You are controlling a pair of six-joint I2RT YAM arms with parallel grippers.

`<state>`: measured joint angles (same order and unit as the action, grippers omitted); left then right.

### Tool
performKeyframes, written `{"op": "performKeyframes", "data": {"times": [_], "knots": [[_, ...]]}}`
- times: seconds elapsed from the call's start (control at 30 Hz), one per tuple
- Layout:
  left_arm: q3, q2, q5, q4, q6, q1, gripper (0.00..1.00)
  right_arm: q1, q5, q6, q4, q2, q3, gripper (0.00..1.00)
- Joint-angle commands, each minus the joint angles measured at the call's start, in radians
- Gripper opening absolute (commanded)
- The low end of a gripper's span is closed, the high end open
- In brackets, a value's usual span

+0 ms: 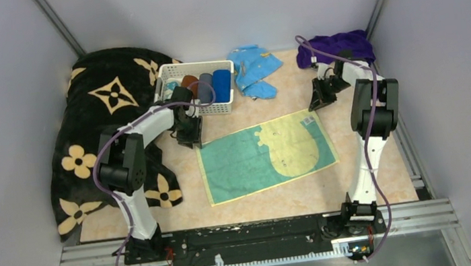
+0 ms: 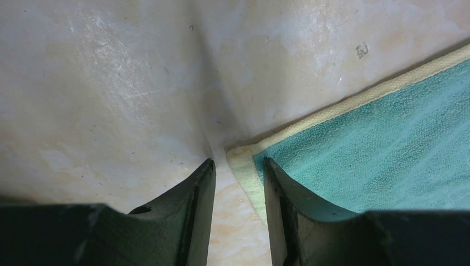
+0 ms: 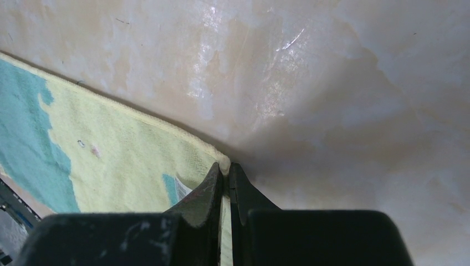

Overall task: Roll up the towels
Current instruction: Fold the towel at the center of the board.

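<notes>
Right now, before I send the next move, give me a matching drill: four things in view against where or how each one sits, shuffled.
1. yellow-and-teal towel
2. purple towel
3. white basket
4. right gripper

A. bunched in the far right corner
B. shut on a towel corner
C. spread flat mid-table
D. far side, left of centre

Pairs: 1-C, 2-A, 3-D, 4-B

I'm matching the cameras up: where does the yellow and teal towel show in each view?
Top external: yellow and teal towel spread flat, centre.
Left wrist: its teal, yellow-edged corner, right half.
Right wrist: its yellow corner, lower left.
Shared landmark: the beige marbled tabletop.
</notes>
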<state>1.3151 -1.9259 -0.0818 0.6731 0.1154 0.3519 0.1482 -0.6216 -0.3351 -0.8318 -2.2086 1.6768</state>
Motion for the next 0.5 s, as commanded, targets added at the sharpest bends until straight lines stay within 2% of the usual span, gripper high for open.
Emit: {"op": "performKeyframes", "data": {"times": [0.0, 0.27, 0.47], "knots": [[-0.023, -0.094, 0.027, 0.034, 0.008, 0.017, 0.43, 0.000, 0.036, -0.003, 0.008, 0.047, 0.001, 0.02], [-0.028, -0.130, 0.043, 0.062, 0.021, 0.020, 0.29, -0.022, 0.064, -0.011, 0.008, 0.078, 0.003, 0.02], [-0.020, -0.099, 0.001, 0.035, 0.011, 0.036, 0.08, -0.041, 0.075, -0.011, 0.009, 0.104, 0.012, 0.01]]}}
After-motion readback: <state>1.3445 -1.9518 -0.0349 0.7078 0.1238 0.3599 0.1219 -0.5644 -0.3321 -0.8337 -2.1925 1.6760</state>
